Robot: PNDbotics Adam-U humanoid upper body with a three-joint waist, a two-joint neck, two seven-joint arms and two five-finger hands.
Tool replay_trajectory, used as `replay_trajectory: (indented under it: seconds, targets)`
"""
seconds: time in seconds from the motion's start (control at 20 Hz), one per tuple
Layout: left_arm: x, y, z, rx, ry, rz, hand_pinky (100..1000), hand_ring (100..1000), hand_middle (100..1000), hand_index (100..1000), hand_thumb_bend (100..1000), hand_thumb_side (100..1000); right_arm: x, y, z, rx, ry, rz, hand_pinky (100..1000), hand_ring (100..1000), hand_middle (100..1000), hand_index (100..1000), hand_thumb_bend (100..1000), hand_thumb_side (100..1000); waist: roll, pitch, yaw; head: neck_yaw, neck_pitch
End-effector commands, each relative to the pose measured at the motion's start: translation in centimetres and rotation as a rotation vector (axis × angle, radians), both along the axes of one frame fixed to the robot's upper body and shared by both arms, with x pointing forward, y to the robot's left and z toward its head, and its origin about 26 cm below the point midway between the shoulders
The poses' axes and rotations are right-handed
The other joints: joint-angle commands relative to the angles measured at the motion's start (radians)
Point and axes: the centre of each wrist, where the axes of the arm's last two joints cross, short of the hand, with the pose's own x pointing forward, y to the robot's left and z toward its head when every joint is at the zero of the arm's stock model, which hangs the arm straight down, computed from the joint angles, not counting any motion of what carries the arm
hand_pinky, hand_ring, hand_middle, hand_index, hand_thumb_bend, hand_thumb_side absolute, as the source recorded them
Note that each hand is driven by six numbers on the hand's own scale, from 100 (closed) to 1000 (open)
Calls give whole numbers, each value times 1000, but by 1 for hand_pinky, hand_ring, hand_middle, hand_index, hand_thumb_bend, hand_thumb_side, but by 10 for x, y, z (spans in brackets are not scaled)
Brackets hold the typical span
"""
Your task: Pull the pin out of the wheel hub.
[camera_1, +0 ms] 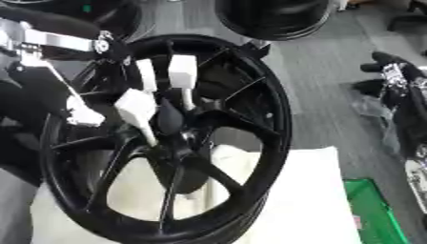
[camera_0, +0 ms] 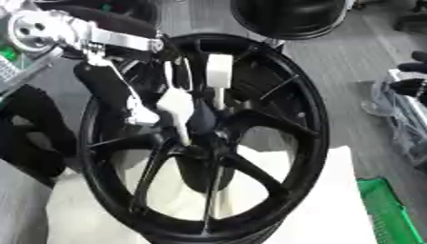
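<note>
The wheel (camera_0: 204,143) lies flat on a white pad (camera_0: 333,209). At its hub (camera_0: 204,136), the left hand (camera_0: 179,102) is curled around the pin (camera_1: 185,97). The pin is judged rigid, light and smooth; its exposed shank should be gripped.

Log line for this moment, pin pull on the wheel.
left robot hand: white-tipped fingers at centre hub | large black spoked wheel: lying flat on white padding | pin: white, block-headed, at the hub | right robot hand: at the right edge of view
</note>
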Motion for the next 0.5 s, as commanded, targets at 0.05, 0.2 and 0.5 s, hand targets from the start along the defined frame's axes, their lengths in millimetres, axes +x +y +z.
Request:
replay_trajectory:
  seconds: [0.05,0.2,0.5]
  targets:
    - [-1,2,6,12,-9,16,558,584,681,773,317,302,0,-2,9,-27,-23,0,766,652,734,855,100,773,-4,-16,-1,3,-7]
    - [0,3,5,11,-1,22,552,585,683,773,311,309,0,-2,8,-29,-22,1,766,652,734,855,100,773,-4,-16,-1,4,-6]
    - [1,3,3,12,5,28,554,598,686,773,309,308,0,-2,8,-29,-21,1,766,652,734,855,100,775,-4,-16,-1,3,-5]
